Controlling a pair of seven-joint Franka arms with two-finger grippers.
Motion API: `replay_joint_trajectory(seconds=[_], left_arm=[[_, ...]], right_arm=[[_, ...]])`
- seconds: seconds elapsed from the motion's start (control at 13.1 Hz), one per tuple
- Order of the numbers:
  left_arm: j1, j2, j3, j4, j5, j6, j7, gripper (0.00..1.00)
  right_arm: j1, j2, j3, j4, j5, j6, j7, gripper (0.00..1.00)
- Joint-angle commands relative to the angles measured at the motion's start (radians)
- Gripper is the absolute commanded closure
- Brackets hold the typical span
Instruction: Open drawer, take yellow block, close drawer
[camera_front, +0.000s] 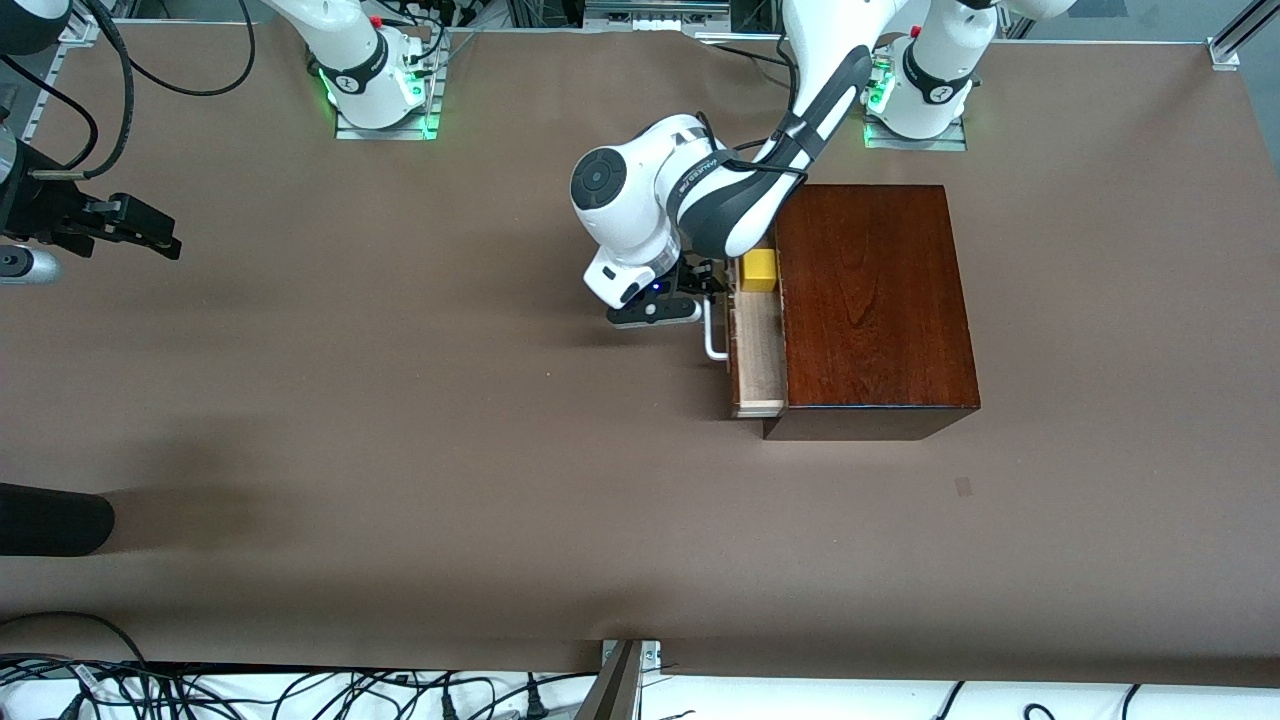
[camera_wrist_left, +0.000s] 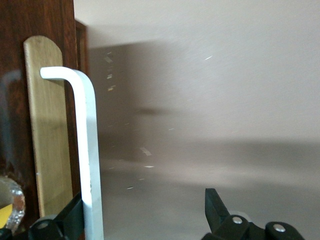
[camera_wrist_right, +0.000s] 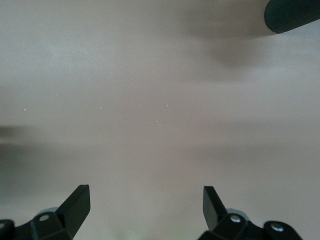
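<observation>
The drawer (camera_front: 758, 352) is pulled partly out of the mahogany box (camera_front: 870, 300), toward the right arm's end of the table, showing its pale wood inside. The yellow block (camera_front: 759, 269) sits in the drawer at the end farther from the front camera. My left gripper (camera_front: 703, 284) is at the white bar handle (camera_front: 712, 337). In the left wrist view it (camera_wrist_left: 142, 200) is open, and the handle (camera_wrist_left: 90, 160) stands between the jaws against one finger (camera_wrist_left: 70, 217), in front of the pale wooden plate (camera_wrist_left: 47, 125). My right gripper (camera_front: 140, 228) (camera_wrist_right: 145, 195) waits open and empty over bare table at the right arm's end.
A dark rounded object (camera_front: 50, 520) lies at the table's edge at the right arm's end, nearer the front camera; it also shows in the right wrist view (camera_wrist_right: 295, 15). Cables run along the table's front edge. Brown table (camera_front: 450, 450) spreads between the two grippers.
</observation>
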Motion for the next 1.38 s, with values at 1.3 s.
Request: replay_joint_trajectory(seconds=[1.3], left_arm=[[0.334, -0.302, -0.004, 0.181, -0.178, -0.532, 0.630, 0.00]], right_arm=[[0.017, 0.089, 0.011, 0.019, 0.003, 0.042, 0.006, 0.00]])
